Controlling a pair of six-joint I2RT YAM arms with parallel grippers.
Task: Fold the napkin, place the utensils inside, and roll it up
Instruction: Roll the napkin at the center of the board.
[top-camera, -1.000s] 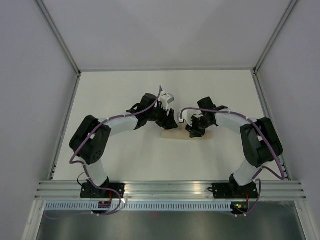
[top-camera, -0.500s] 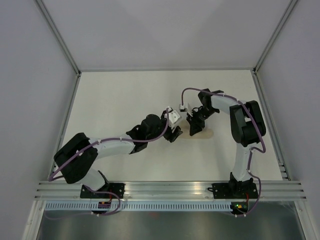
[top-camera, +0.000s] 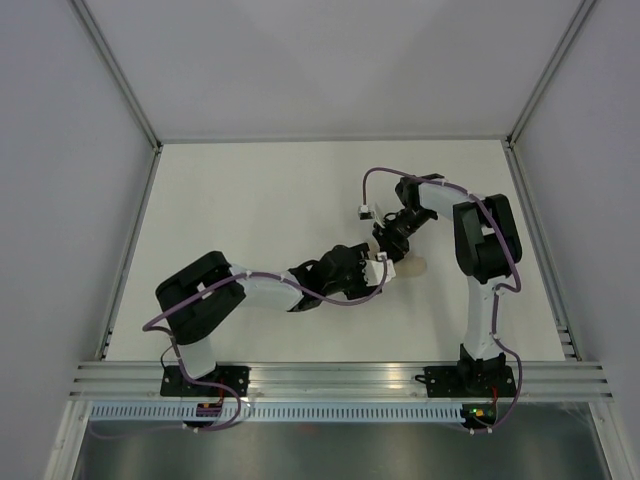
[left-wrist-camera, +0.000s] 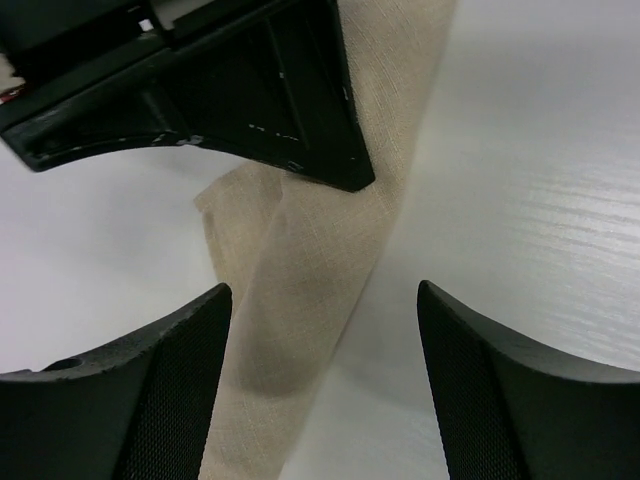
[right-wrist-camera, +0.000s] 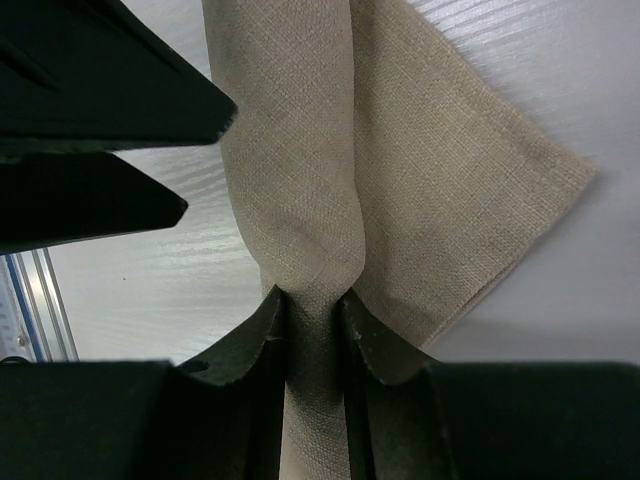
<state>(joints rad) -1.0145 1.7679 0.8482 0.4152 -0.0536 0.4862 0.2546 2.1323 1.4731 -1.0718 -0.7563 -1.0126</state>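
Got the napkin (right-wrist-camera: 400, 180) bunched into a loose roll on the white counter (left-wrist-camera: 540, 200), pinched tight in the right end effector (right-wrist-camera: 315, 300). Also got the left end effector (left-wrist-camera: 322, 290) spread wide, straddling the roll just beside it.

table (top-camera: 240, 200): white, flanked by grey walls (top-camera: 60, 200); metal rail (top-camera: 340, 372) along the near edge.
left arm (top-camera: 260, 288): stretched low across the table to right of centre; left gripper (top-camera: 386, 268) just beside the napkin.
right arm (top-camera: 480, 240): folded back; right gripper (top-camera: 393, 243) over the napkin.
napkin (top-camera: 412, 266): tan, mostly hidden beneath both grippers, a small edge showing.
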